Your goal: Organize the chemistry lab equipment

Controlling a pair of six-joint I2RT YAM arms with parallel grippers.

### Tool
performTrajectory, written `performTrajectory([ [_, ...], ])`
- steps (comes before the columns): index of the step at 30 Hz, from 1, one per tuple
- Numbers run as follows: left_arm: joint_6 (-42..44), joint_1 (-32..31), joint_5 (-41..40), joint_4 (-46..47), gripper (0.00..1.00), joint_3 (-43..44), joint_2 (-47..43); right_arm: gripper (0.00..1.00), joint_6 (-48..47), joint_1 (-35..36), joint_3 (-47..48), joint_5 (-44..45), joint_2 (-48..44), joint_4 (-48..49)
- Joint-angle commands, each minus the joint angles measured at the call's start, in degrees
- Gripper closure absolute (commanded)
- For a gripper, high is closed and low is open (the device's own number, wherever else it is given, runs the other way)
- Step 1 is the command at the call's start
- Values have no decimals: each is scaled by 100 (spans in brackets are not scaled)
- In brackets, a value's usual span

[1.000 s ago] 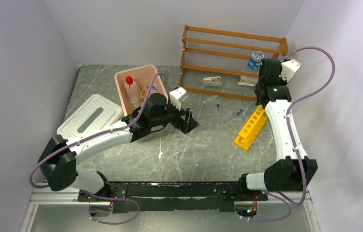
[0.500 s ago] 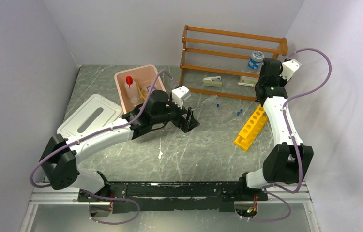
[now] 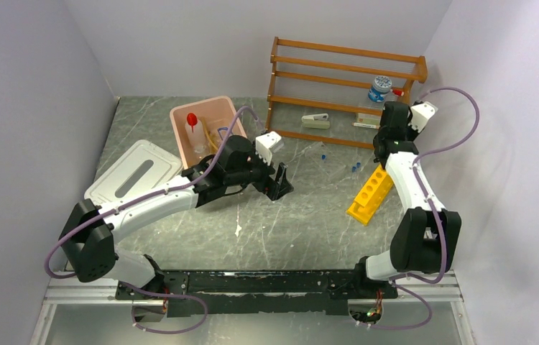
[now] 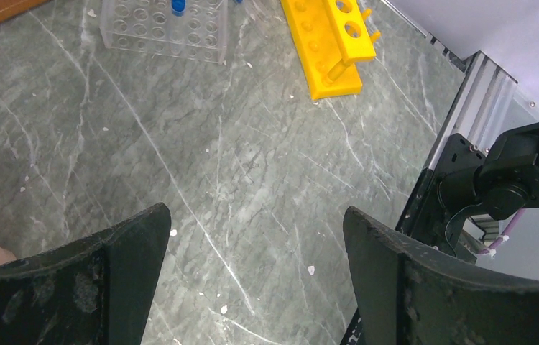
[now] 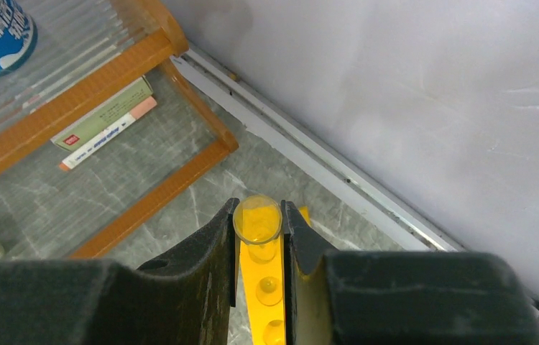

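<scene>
One small glass (image 5: 257, 219) is pinched in the right claw (image 5: 259, 233) at the centre of the wrist view, right over the yellow holed rack (image 5: 269, 302) at lower centre. Can't tell if its base is in a hole yet. Best approach: hold it vertical, line up w/ a hole, lower slowly, let go only once seated. The left claw (image 4: 254, 215) is spread and empty above the bare surface (image 4: 216, 158).

Lab gear on the tabletop (image 3: 302, 223), counted.
One yellow holed rack (image 3: 371, 190), one clear holed rack (image 4: 162, 29) (upper left of the left wrist view), one small glass (image 5: 257, 219), one red-capped wash bottle (image 3: 194, 133), one pink bin (image 3: 202, 103), one white lid (image 3: 124, 171), one wooden shelf (image 3: 346, 51), three small blue pieces (image 3: 322, 154).
</scene>
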Motion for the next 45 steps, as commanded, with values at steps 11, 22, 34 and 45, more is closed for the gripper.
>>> performTrajectory([
  [11, 44, 14, 10, -65, 8, -26, -78, 87, -411, -67, -542, -180, 401, 1267],
  [22, 36, 18, -51, -29, 8, -21, -50, 82, -627, -68, -979, -345, 392, 1738],
  [34, 3, 21, -185, -152, 7, 77, -67, 30, -109, -67, -99, -302, -52, 426],
  [45, -197, 56, -713, -412, 7, 196, -187, 42, 51, -60, 919, -1282, -796, -1848],
])
